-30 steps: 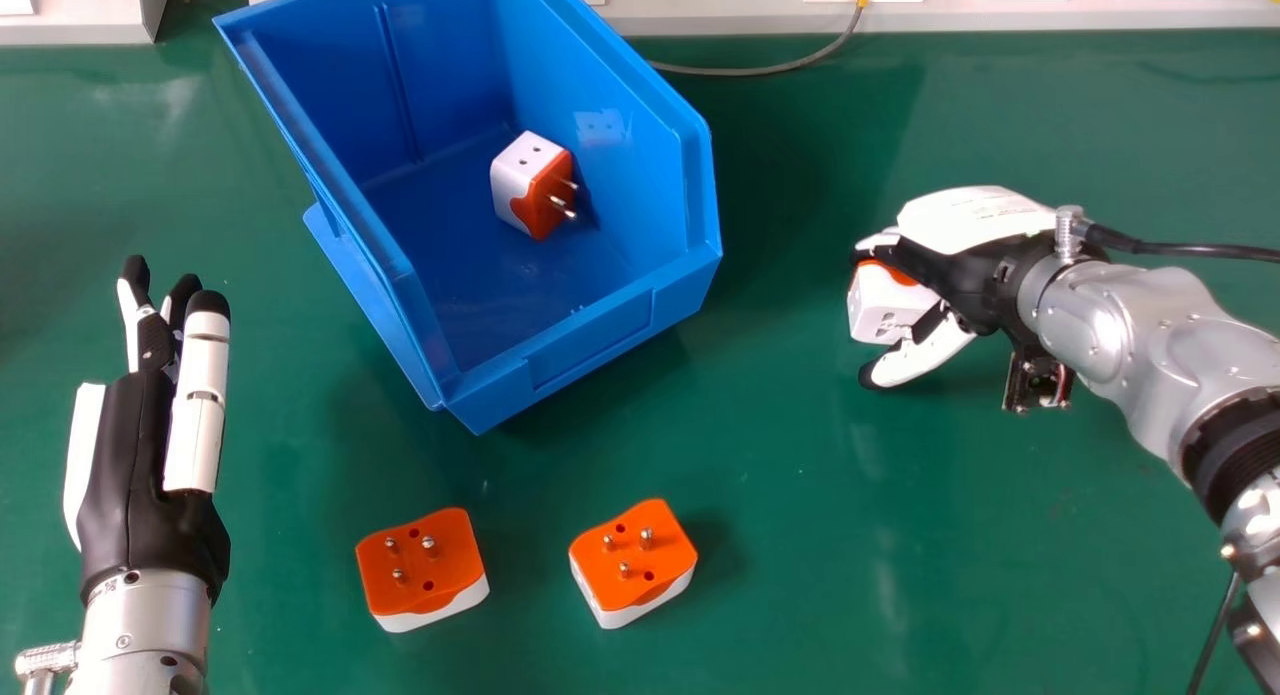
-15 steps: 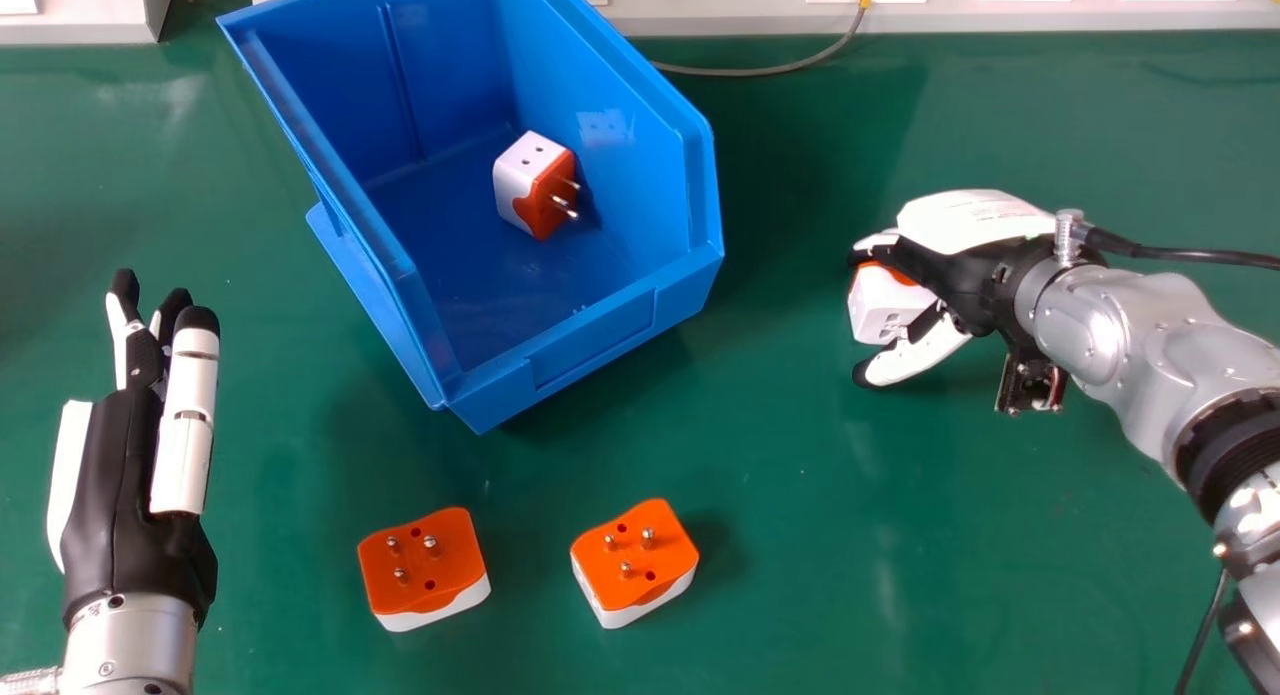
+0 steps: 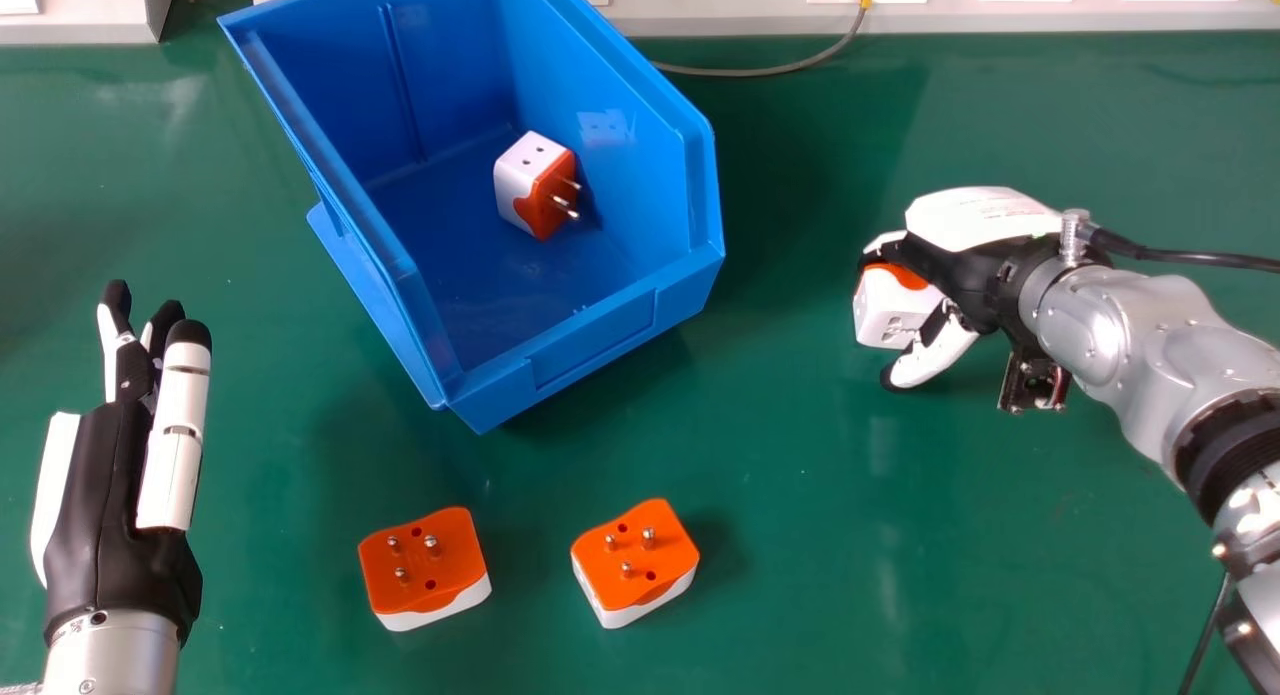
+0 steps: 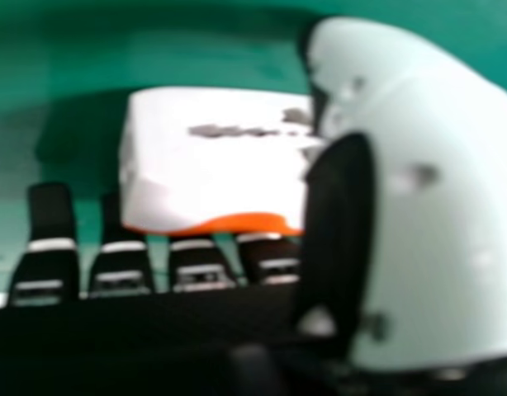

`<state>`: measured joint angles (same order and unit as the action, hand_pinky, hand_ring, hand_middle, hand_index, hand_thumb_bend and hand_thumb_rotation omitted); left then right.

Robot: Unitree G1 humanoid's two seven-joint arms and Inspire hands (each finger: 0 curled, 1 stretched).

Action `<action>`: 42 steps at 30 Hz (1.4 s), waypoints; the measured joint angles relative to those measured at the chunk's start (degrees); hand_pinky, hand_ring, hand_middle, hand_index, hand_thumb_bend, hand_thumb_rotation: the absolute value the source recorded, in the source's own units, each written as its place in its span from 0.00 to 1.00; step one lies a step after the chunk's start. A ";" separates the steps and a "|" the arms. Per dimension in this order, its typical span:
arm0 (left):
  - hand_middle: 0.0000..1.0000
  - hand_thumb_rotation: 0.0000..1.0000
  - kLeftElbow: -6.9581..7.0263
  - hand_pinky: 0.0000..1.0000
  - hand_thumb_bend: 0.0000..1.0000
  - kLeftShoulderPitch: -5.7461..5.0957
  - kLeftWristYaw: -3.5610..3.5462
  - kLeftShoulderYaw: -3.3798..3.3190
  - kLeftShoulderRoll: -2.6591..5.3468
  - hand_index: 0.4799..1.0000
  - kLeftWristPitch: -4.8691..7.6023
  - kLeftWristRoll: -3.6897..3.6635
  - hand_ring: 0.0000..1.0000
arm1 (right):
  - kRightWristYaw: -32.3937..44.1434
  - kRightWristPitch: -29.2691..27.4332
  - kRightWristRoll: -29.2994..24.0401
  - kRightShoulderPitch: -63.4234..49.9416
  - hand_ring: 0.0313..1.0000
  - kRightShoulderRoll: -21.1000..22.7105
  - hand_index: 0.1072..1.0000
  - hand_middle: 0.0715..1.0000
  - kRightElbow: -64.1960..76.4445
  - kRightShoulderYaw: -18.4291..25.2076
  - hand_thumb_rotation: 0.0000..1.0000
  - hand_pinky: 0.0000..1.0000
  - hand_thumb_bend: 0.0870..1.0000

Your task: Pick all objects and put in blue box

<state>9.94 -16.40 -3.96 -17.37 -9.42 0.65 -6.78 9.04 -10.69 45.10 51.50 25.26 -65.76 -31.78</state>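
A boxy, slotted white plastic adapter (image 3: 880, 310) with an orange side sits between thumb and curved fingers of the black-and-white right hand (image 3: 975, 275) still open around it, right of the blue plastic box (image 3: 592, 340)

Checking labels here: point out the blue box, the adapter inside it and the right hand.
Blue box (image 3: 595, 340): head view, front wall.
Adapter (image 3: 513, 187) inside it: head view, white side.
Right hand (image 3: 980, 217): head view, white back cover.
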 measured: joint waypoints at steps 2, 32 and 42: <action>0.99 0.91 0.51 0.98 0.23 -0.43 -0.04 0.00 -0.04 0.97 0.05 0.00 0.99 | -0.33 -0.24 0.19 0.00 0.85 0.21 0.81 0.87 0.00 -0.14 0.17 0.74 0.29; 0.99 0.91 3.58 0.98 0.23 -3.59 -0.68 -0.06 -0.42 0.97 0.02 -0.03 0.99 | -16.53 0.93 3.75 -0.18 0.47 0.25 0.53 0.52 -3.03 -3.82 0.01 0.34 0.44; 0.99 0.91 4.84 0.98 0.23 -3.58 -0.51 0.07 0.00 0.97 -0.66 -0.02 0.99 | -15.46 0.88 2.37 -0.18 0.43 0.25 0.46 0.47 -3.05 -3.36 0.00 0.17 0.46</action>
<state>14.78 -19.98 -4.47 -17.31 -9.42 0.00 -6.80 -6.42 -9.81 47.47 51.32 25.51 -68.81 -35.14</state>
